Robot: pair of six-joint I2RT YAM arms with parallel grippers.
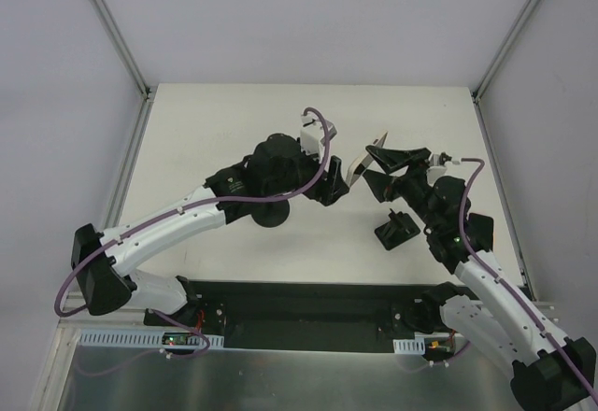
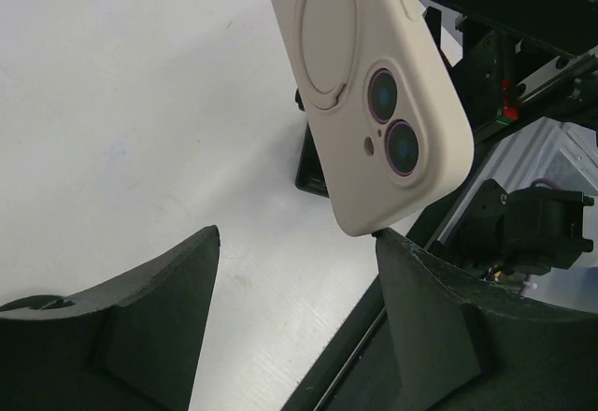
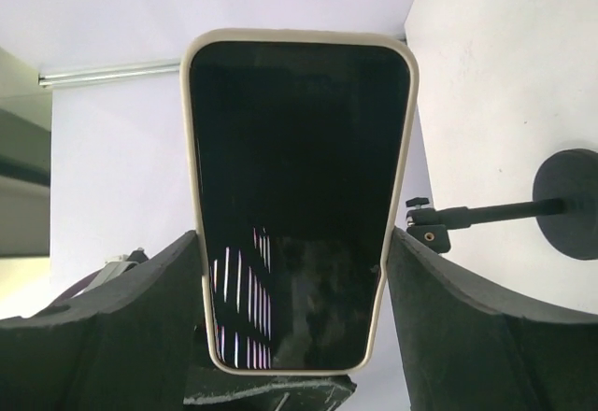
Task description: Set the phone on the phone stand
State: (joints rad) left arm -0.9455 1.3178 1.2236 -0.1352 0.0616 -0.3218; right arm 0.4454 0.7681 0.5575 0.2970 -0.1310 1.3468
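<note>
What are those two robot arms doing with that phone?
The right claw is gripping a phone in a cream case by its sides, up off the white table. The left claw is open, right next to the phone's camera end, and is not gripping it. A small black stand sits on the table near the right arm, and the phone is not on it yet.

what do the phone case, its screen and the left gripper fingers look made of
Phone case: cream, matte, likely soft silicone, judging by its rounded edges and dull glare-free surface; soft-touch plastic is possible. Screen: glossy glass, since it mirrors striped lights. Left fingers: black, matte, faintly grainy, probably moulded or printed plastic; cannot tell which.
</note>
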